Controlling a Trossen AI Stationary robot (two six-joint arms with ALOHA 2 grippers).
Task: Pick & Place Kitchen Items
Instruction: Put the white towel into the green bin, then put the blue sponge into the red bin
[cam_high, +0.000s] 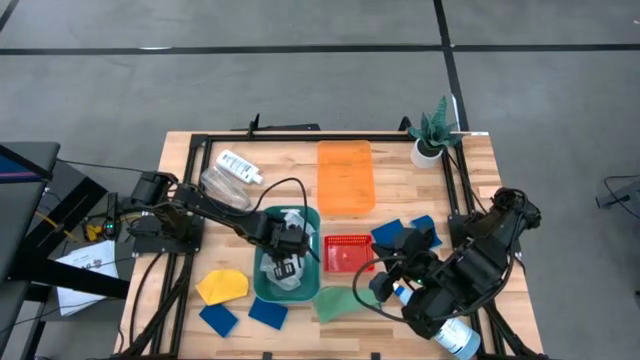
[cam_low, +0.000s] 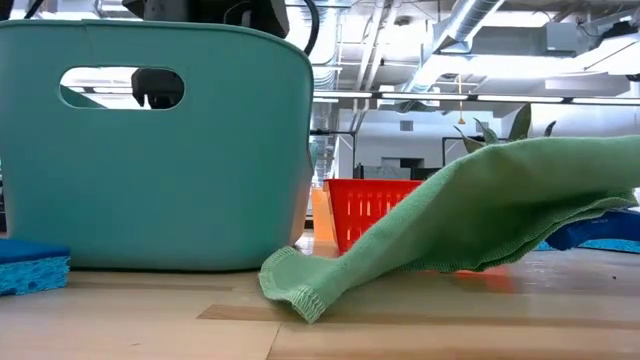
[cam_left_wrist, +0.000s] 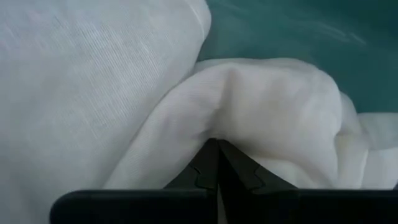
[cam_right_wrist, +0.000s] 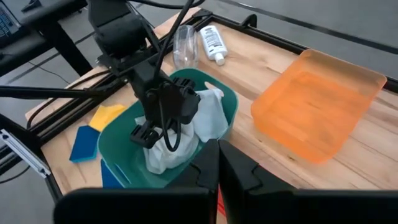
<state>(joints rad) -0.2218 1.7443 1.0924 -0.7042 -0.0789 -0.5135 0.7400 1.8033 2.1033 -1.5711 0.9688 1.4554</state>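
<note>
A teal bin (cam_high: 258, 250) at the table's near middle holds a white cloth (cam_right_wrist: 208, 115). My left gripper (cam_left_wrist: 217, 149) reaches down into the bin and is shut on that cloth. A green cloth (cam_low: 480, 215) rises toward the right from its lower corner (cam_low: 300, 290), which rests on the table in front of the bin. My right gripper (cam_right_wrist: 217, 152) is shut above the cloth's raised end, right of the bin (cam_high: 380, 283). A spray bottle (cam_high: 455, 335) lies under the right arm. My left gripper pinches a raised fold of the white cloth (cam_left_wrist: 233, 134) at its fingertips, coming from above and pointing down into the bin. The rest of the cloth lies bunched on the bin's floor around the fingers. My right gripper holds nothing; it is high above the table. The green cloth slants below it, with its lower corner on the table.
An orange tray (cam_high: 345, 175) sits far middle and a red basket (cam_high: 345, 252) right of the bin. A white bottle (cam_high: 238, 165) and a clear container (cam_high: 222, 187) lie far left. A yellow cloth (cam_high: 222, 285) and blue sponges (cam_high: 218, 318) lie near left, a plant (cam_high: 432, 135) far right.
</note>
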